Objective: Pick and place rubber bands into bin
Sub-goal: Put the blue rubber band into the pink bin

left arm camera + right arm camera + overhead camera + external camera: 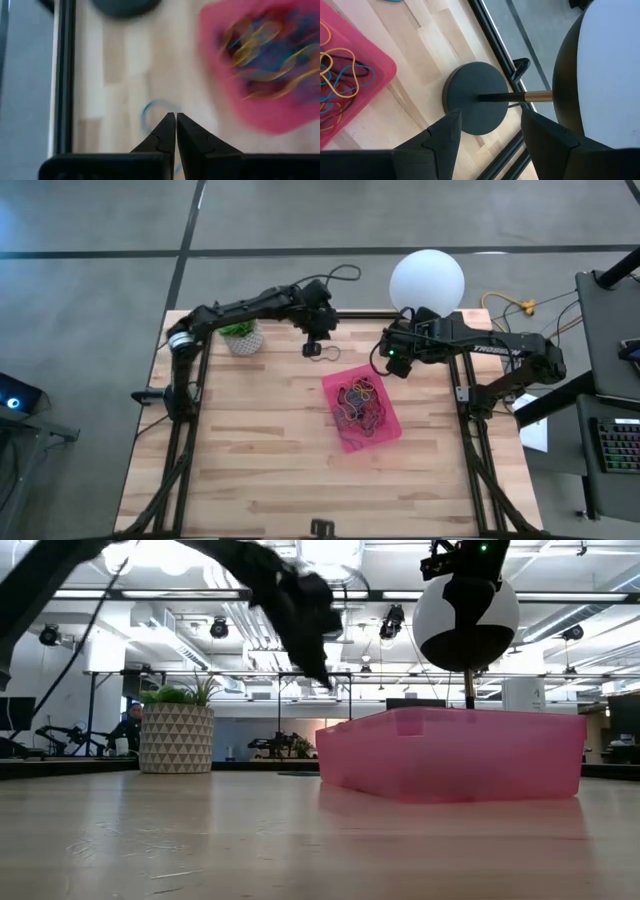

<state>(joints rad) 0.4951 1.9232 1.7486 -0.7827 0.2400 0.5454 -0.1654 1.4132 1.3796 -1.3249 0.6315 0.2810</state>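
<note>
The pink bin [387, 432] sits mid-table with several rubber bands [360, 402] of mixed colours piled inside; it also shows in the low view [450, 755]. My left gripper [314, 348] hovers off the bin's far-left corner, raised above the table [322, 675], and is shut on nothing. My right gripper [492, 132] is open and touches nothing. It hangs at the bin's far-right side [395, 362], over the lamp's black base [477, 105]. My left gripper holds nothing between its two shut fingertips [169, 125], coming from above and pointing down. A thin bluish rubber band lies loose on the table [326, 352], below the tips.
A white globe lamp [427, 278] on a thin stem stands at the far edge, its black disc base under my right gripper. A white patterned pot with a green plant [242, 336] stands far left. Bare wood lies on the near side of the bin [300, 480].
</note>
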